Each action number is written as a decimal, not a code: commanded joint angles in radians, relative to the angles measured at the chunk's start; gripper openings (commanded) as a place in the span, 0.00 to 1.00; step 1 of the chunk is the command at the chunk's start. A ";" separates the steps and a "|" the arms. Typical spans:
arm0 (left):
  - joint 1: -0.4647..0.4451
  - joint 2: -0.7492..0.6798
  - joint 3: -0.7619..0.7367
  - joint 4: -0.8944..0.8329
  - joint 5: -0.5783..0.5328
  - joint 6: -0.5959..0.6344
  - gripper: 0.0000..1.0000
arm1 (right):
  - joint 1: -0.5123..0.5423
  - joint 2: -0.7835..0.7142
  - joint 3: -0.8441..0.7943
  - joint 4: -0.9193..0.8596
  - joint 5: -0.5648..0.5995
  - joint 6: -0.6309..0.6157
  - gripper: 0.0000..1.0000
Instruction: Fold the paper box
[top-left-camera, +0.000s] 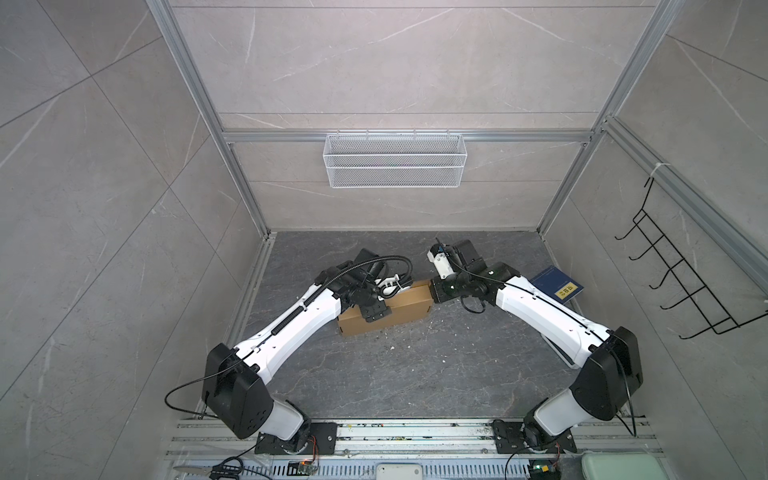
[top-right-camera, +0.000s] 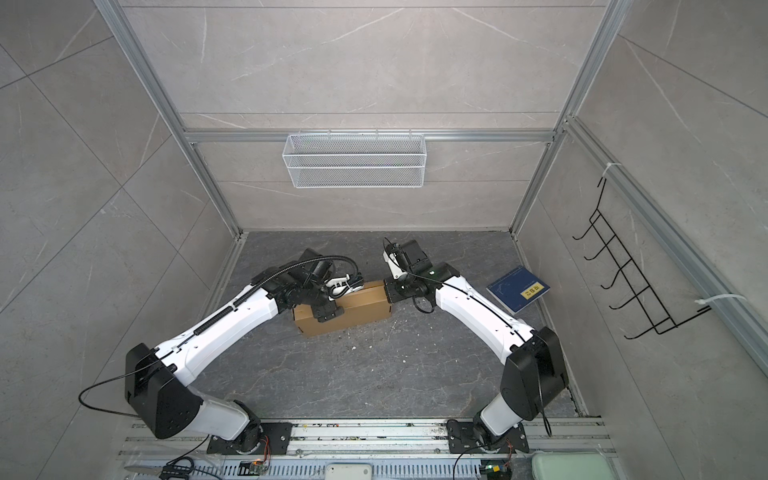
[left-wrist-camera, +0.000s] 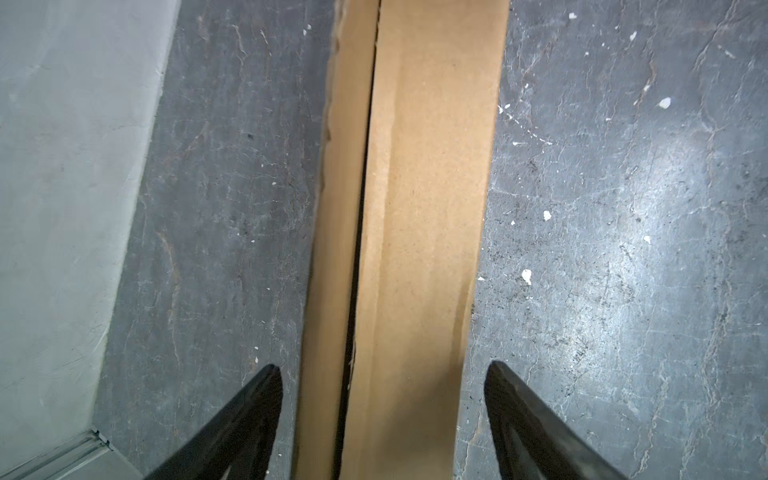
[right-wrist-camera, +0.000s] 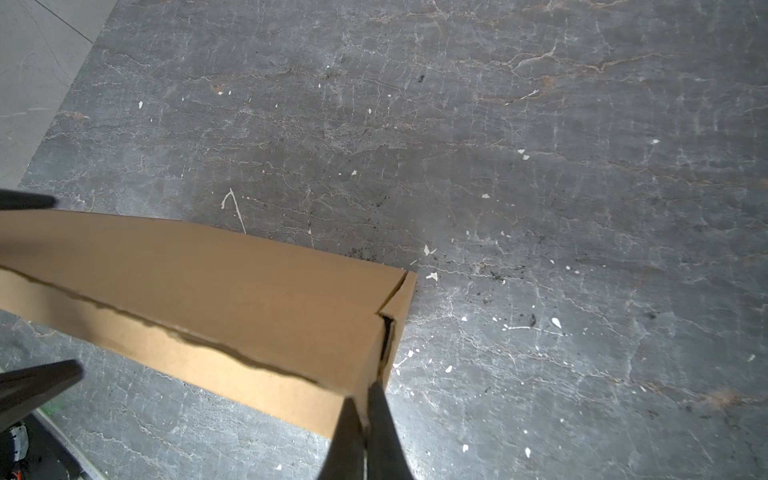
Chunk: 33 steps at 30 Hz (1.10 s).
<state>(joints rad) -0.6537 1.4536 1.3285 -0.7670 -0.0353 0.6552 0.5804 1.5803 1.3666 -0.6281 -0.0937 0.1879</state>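
A dark, veined stone-look surface (top-left-camera: 415, 374) fills the bottom of a pale tiled cell. A white mesh basket (top-left-camera: 395, 162) hangs on the back wall, a black wire hook rack (top-left-camera: 681, 282) is on the right wall, and a dark blue book (top-left-camera: 557, 284) lies by the right edge.

The paper box (top-left-camera: 399, 309) sits near the middle of the surface, between the two arms, and is folded up into a long closed shape. In both top views its long axis runs roughly left to right, skewed so that the right end points toward the back wall and the left end toward the robot's bases.

The left end effector (left-wrist-camera: 383, 365) hovers over the top of the box with its jaws spread wide. One finger (left-wrist-camera: 266, 399) is on each side of the box and neither touches the cardboard, so it holds nothing. The right end effector (right-wrist-camera: 365, 399) is fully closed, its tips at the corner of the box's right end. Whether a sliver of cardboard is nipped between them, I cannot tell.

A dark seam (left-wrist-camera: 357, 249) gapes along the length of the box, and the edge there looks ragged. With nothing clamping the top, the lid panel could spring back up. A push from the closed right tips could slide or swivel the light box across the slick surface, or crush that corner.
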 joint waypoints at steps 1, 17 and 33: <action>0.005 -0.063 -0.030 0.061 -0.052 -0.063 0.81 | 0.008 0.021 -0.006 -0.044 -0.007 -0.002 0.00; 0.110 -0.226 -0.022 -0.034 -0.078 -0.465 0.78 | 0.009 0.018 -0.013 -0.044 0.000 -0.004 0.00; 0.451 -0.437 -0.169 -0.242 0.176 -0.683 0.68 | 0.008 0.032 0.002 -0.047 0.000 -0.011 0.00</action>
<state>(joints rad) -0.2359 1.0069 1.1744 -0.9573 0.0589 0.0113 0.5804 1.5822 1.3670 -0.6247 -0.0933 0.1875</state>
